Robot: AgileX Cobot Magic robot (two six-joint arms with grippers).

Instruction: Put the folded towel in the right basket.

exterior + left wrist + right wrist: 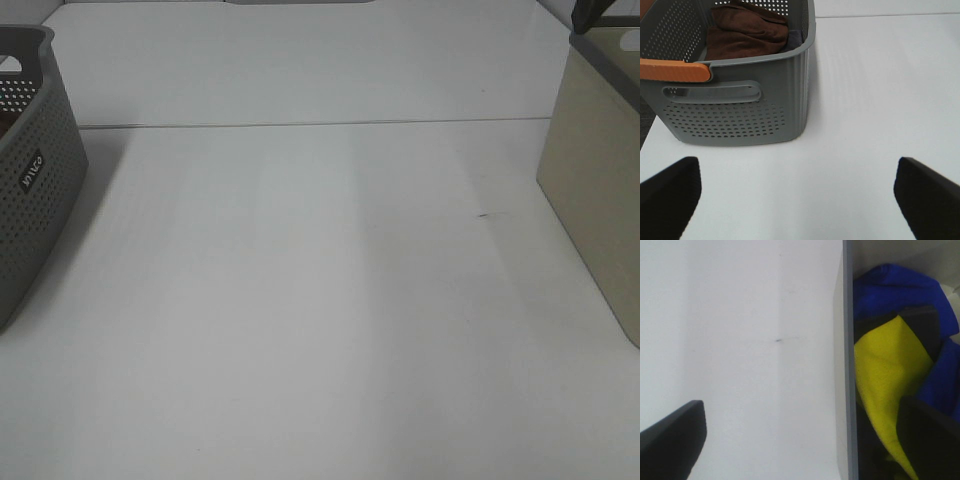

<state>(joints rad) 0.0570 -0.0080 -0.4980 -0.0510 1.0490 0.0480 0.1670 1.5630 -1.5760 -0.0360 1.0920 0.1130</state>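
Showed left hand [797, 200] and right hand [800, 440] spread wide; yellow woven cloth [890, 370] in smooth beige basket [847, 365]; perforated grey basket [40, 200] labelled illegibly.

White table [320, 300], grey basket [35, 180] left, beige basket [592, 185] right

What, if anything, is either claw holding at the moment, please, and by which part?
Nothing is held: the left claw and the right claw are both open and empty.

The yellow towel [890, 370] lies inside the beige right basket [590, 180].
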